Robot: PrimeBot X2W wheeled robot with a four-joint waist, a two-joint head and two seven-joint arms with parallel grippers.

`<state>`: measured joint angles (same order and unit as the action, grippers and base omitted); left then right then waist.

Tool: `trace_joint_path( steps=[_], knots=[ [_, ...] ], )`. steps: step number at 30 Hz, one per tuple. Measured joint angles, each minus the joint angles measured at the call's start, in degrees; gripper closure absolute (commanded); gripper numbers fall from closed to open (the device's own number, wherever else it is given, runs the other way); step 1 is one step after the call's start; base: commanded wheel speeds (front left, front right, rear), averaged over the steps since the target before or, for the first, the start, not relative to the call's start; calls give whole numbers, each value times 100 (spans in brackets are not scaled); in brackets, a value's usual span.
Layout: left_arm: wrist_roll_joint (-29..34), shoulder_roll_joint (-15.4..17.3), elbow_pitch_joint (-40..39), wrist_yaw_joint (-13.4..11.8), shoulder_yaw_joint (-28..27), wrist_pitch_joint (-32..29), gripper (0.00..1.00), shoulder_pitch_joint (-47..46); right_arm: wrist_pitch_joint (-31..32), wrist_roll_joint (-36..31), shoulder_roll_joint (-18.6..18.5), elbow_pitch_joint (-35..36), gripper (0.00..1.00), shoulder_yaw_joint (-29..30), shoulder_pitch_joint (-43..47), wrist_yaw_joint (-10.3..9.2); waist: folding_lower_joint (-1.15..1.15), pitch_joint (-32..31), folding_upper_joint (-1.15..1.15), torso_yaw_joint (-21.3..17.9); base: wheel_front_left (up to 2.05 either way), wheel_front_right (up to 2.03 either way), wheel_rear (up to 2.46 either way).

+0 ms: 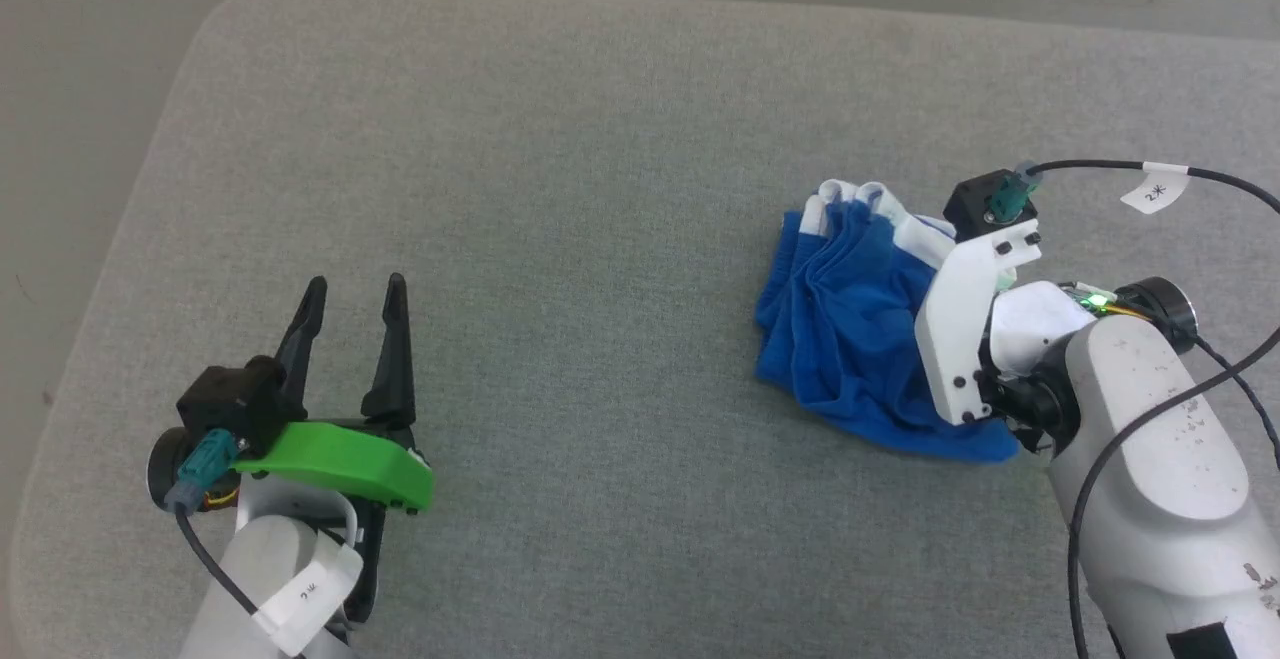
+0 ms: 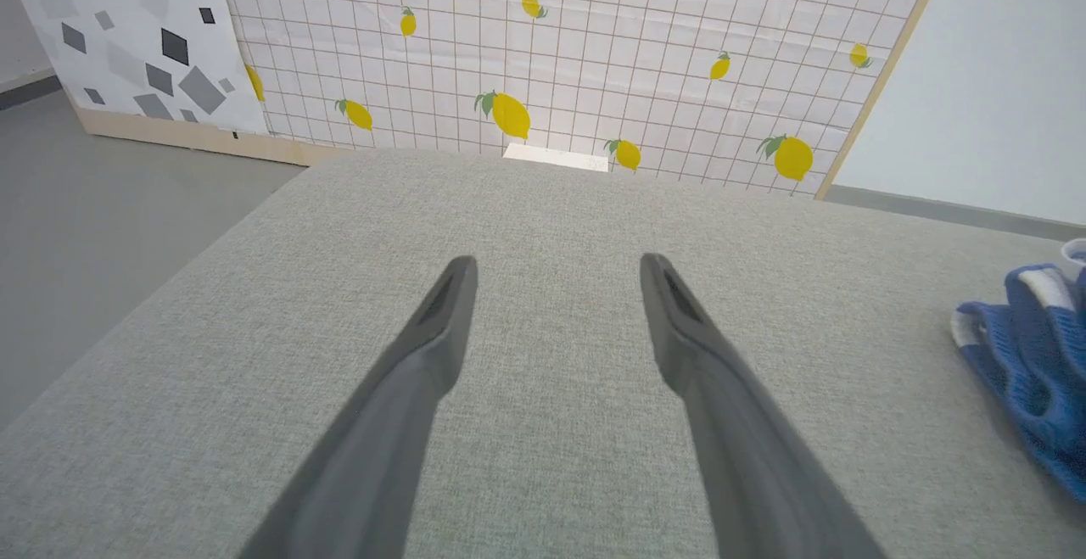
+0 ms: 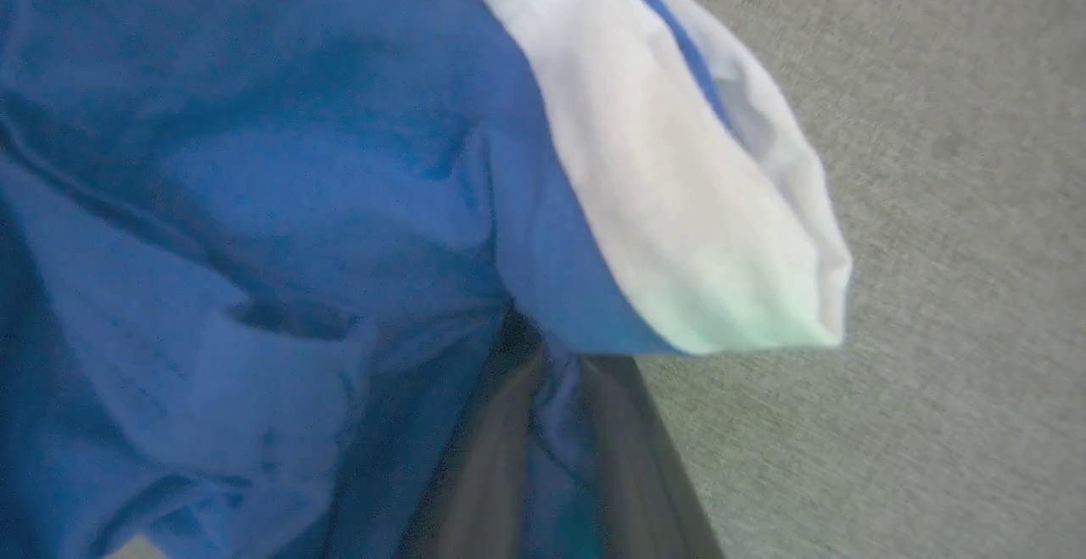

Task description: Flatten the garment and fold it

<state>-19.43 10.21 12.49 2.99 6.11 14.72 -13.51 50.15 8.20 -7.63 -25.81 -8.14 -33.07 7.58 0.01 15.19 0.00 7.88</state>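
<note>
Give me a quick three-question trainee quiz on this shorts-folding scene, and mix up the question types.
1. True or false: the garment lies spread flat on the grey cushion.
2. Fill in: the left gripper hangs over bare cushion with its fingers ___.
3. Which gripper has blue fabric pinched between its fingers? A) left gripper B) right gripper C) both

Key: 1 false, it is bunched in a crumpled heap; 2 open; 3 B.
</note>
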Motion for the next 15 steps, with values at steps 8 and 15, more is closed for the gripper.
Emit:
trace_joint_path(
  steps=[8,15],
  knots=[
    [32,-46,3,-2,-24,1,0,220,138,461,-460,701,100,-444,84,0,0,-457,0,-51,0,0,0],
    [30,-42,-114,-10,-24,0,0,455,614,716,-936,1312,100,-712,383,0,0,-695,0,-409,0,0,0]
  ],
)
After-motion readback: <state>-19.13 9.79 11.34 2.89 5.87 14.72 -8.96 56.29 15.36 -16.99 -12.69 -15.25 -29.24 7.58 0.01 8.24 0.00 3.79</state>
